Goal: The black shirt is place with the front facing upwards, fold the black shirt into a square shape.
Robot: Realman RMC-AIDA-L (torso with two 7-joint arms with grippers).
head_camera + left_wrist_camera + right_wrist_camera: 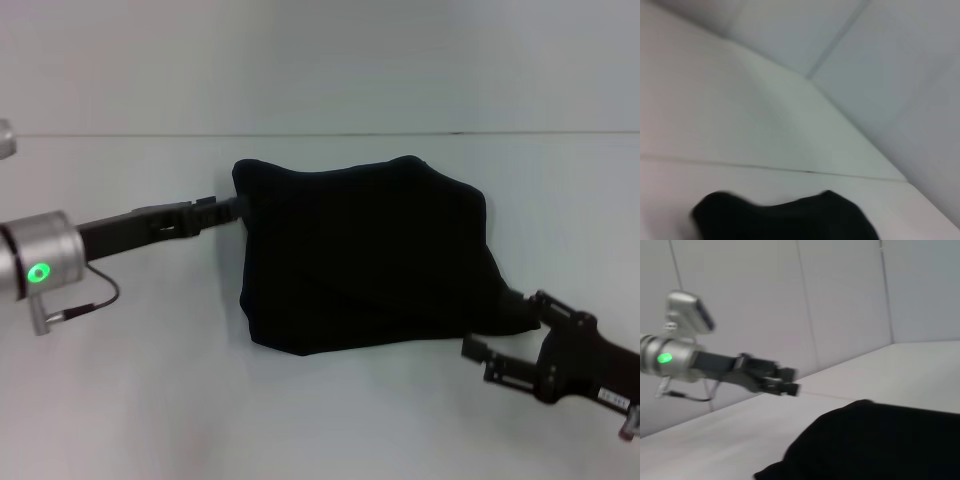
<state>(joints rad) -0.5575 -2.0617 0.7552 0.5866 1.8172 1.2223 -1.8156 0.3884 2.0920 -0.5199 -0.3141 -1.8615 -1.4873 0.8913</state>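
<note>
The black shirt [365,255] lies folded into a rough rectangle in the middle of the white table; no lettering shows on it. My left gripper [232,205] reaches in from the left, its tip at the upper left edge of the cloth. In the right wrist view the left gripper [791,381] hovers a little apart from the shirt [880,440], fingers slightly spread and holding nothing. My right gripper [492,322] stands open at the lower right corner, its upper finger beside the cloth. The left wrist view shows only the shirt's top edge [790,220].
The white table [130,400] runs back to a grey wall [320,60], a seam crossing the tabletop behind the shirt. A cable [90,300] hangs from the left wrist.
</note>
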